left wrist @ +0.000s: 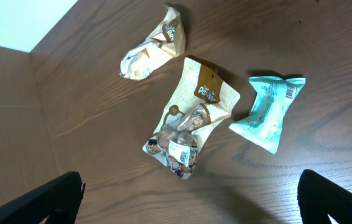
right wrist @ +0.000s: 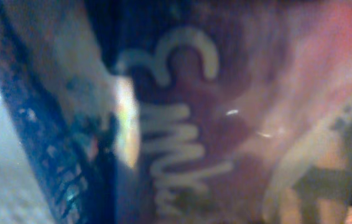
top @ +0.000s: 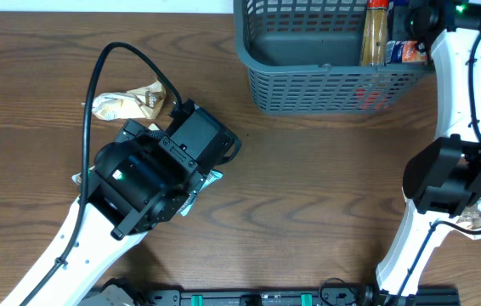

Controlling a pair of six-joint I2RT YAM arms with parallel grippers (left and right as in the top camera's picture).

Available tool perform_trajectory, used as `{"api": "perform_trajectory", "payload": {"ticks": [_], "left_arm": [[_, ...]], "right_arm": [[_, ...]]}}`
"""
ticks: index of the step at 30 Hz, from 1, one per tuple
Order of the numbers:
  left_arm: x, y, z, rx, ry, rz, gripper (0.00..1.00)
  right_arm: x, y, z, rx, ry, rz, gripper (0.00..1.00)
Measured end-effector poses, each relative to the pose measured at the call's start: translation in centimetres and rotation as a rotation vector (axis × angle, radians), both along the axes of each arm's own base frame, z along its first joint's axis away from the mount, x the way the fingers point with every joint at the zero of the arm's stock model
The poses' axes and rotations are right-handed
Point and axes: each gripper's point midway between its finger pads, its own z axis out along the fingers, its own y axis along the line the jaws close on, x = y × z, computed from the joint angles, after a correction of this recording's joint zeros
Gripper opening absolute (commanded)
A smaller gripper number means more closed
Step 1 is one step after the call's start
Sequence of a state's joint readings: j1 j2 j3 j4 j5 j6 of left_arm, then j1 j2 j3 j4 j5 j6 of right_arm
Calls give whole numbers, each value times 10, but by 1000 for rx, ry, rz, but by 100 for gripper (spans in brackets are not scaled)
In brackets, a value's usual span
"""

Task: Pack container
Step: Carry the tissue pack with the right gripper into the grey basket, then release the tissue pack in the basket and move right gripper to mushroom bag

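Left wrist: the left hand [left wrist: 191, 208] was wide with nothing in it, hovering over three packets on the worktop [left wrist: 89, 124]: a cream packet [left wrist: 151, 46], a brown pouch [left wrist: 191, 121] and a teal packet [left wrist: 266, 112]. The pouch and teal packet lay just beside each other. Risks: a descent could catch both, or the crinkled film could slip out of the pinch.

Right wrist: a blurred red packet [right wrist: 226, 112] with white lettering filled the lens. I couldn't tell whether the right hand [top: 417, 25] gripped it or only pressed against it. Released while tilted, it would likely flop over.

Overhead: the basket [top: 334, 85] sat at the far edge, right of centre. The right hand was inside its right end, near an upright orange packet [top: 376, 34]. Risk: pulling out could knock that packet over or snag the lattice. The basket was grey-blue, with lattice walls, a thick rim and a solid floor, its left half bare.
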State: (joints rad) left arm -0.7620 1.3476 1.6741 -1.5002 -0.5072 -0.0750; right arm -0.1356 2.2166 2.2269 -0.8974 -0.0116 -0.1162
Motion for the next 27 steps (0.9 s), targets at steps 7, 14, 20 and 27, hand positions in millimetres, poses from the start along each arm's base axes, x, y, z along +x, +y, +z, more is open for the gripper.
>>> {"api": "perform_trajectory", "payload": {"ticks": [7,14,20,27], "left_arm": [[0,0,0,0,0,0,98],[0,0,0,0,0,0,99],[0,0,0,0,0,0,99],[0,0,0,0,0,0,99]], "right_arm": [[-5,2,-9,7,25,8,36],[-14,3,-25,-5,83,30,52],[-12,3,-25,-15,77,45,65],[0,11,3,-17,6,67,86]]}}
